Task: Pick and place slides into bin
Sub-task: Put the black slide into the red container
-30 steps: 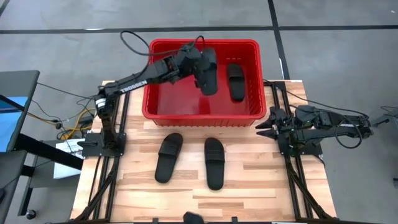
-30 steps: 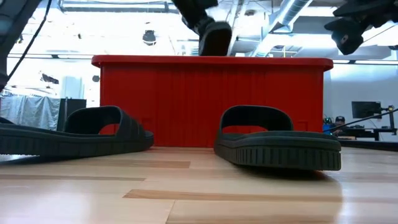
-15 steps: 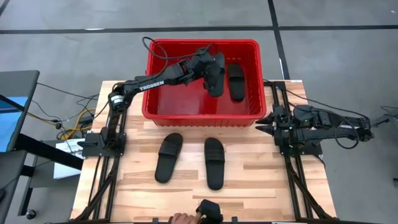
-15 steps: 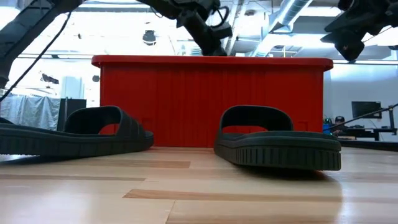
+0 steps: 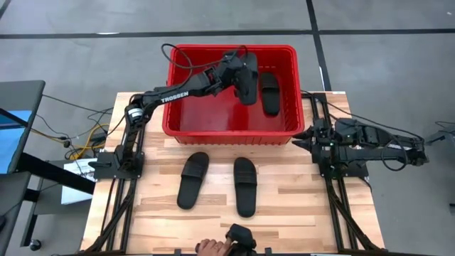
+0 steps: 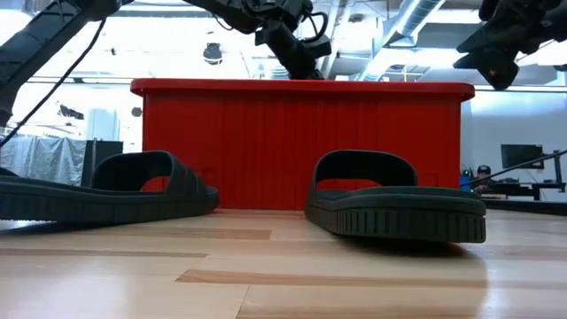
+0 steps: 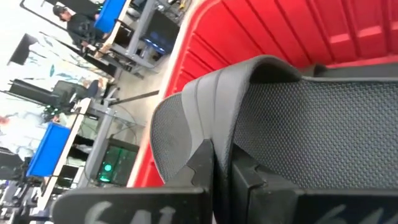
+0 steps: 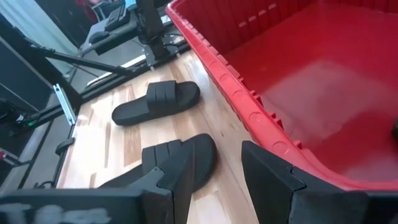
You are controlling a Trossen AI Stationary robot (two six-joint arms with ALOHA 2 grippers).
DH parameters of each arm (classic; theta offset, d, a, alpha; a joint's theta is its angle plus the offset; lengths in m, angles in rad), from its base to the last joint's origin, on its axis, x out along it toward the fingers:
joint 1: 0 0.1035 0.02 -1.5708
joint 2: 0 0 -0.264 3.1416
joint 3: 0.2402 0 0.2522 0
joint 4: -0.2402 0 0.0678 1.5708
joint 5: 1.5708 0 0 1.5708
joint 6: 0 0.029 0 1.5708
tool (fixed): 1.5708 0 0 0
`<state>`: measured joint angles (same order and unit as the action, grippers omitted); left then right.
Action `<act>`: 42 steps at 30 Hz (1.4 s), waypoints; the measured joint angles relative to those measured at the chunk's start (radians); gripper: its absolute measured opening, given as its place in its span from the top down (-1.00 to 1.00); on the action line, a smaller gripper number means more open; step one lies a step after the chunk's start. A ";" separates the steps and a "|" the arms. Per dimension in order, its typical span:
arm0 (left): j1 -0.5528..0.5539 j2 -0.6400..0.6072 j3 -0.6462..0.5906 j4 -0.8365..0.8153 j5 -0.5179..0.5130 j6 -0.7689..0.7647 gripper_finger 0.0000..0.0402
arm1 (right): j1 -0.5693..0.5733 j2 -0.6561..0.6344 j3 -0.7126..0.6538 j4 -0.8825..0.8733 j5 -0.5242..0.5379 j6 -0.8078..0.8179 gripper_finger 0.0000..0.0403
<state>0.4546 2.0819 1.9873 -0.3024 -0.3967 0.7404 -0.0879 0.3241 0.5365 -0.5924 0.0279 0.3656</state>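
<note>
On the wooden table (image 5: 284, 206), two slides (image 5: 193, 180) front the bin (image 5: 227, 131).

High view looks straight down on the whole table (image 5: 284, 206); low view sits at tabletop level, close behind two slides (image 6: 394, 208), facing the bin (image 6: 297, 146) at twelve o'clock; wrist views look along their fingers at close range; all share the bin.

Two black slides (image 5: 193, 180) (image 5: 244, 186) lay on the table; two more (image 5: 245, 84) (image 5: 269, 92) were over or in the red bin (image 5: 227, 131) beyond.
</note>
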 joint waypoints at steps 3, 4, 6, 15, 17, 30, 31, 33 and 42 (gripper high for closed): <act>-0.003 0.000 0.000 -0.016 0.026 -0.022 1.00 | 0.000 0.000 0.000 -0.008 0.000 0.002 0.37; -0.004 0.000 0.000 -0.021 0.026 -0.030 1.00 | 0.000 0.000 0.000 -0.008 0.000 0.002 0.37; -0.004 0.000 0.000 -0.026 0.026 -0.060 1.00 | 0.000 0.000 0.000 -0.008 0.001 0.002 0.37; -0.014 0.082 -0.008 -0.024 0.018 -0.058 1.00 | 0.000 0.000 0.000 -0.008 0.003 0.025 0.37; -0.015 0.084 -0.009 -0.022 0.021 -0.065 1.00 | 0.000 0.000 0.000 -0.008 0.002 0.028 0.37; 0.000 0.182 -0.010 0.031 0.019 -0.033 1.00 | 0.000 0.000 0.000 -0.010 0.001 0.071 0.37; 0.001 0.183 -0.010 0.031 0.024 -0.033 1.00 | 0.000 0.000 0.000 -0.010 0.001 0.072 0.37; 0.001 0.195 -0.008 0.060 0.017 -0.028 1.00 | 0.000 0.000 0.000 -0.011 0.003 0.073 0.37; 0.005 0.233 -0.007 0.110 0.015 -0.032 1.00 | -0.006 0.000 0.000 -0.017 0.003 0.083 0.37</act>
<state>0.4596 2.3151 1.9804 -0.1921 -0.3821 0.7082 -0.0943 0.3244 0.5365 -0.6091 0.0310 0.4491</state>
